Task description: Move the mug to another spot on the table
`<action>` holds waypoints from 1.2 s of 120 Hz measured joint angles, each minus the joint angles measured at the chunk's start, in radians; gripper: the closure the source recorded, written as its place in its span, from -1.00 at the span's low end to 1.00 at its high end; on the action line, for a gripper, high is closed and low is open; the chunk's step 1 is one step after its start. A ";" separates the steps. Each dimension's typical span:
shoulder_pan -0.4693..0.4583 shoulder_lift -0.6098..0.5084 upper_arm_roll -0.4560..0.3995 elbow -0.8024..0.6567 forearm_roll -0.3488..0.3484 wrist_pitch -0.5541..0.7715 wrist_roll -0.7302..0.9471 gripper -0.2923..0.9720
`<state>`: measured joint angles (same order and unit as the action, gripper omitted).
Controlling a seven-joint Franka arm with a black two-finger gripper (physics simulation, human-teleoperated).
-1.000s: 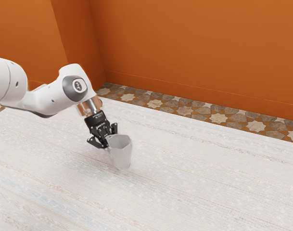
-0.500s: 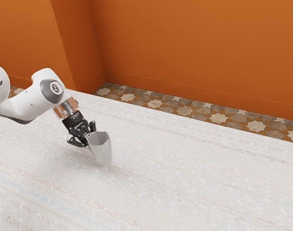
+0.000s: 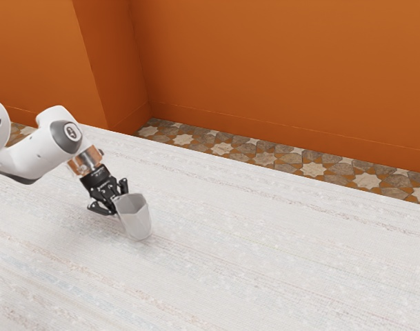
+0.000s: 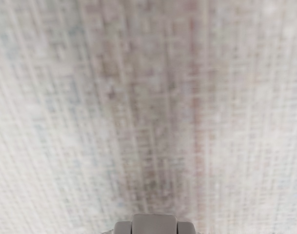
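Observation:
A pale grey faceted mug (image 3: 134,216) is tilted, its open top facing up and toward the exterior view's left, and its base is at or just above the white table (image 3: 265,241). My black gripper (image 3: 107,201) is shut on the mug's rim side nearest the arm. The white arm comes in from the exterior view's left. In the wrist view a grey piece of the mug (image 4: 153,225) lies just under my hand, over the table's woven whitish surface (image 4: 148,107).
Orange walls rise behind the table, with a corner column at the back left. A strip of patterned floor tiles (image 3: 299,162) runs along the table's far edge. Open table surface spreads toward the exterior view's right and toward the front.
My arm has carried the mug toward the exterior view's left and slightly down, from near the table's middle to its left part. The grip has stayed shut on it.

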<state>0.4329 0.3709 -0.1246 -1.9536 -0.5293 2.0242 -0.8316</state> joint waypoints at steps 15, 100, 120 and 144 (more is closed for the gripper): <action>0.000 0.024 -0.006 0.013 -0.012 0.003 0.014 0.65; -0.002 0.067 -0.005 0.120 0.070 0.056 0.101 -0.35; -0.005 -0.023 -0.045 0.172 0.303 0.028 0.118 -0.45; -0.005 -0.193 -0.144 0.191 0.518 -0.115 0.167 -0.51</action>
<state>0.4279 0.1780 -0.2686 -1.7627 -0.0110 1.9092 -0.6642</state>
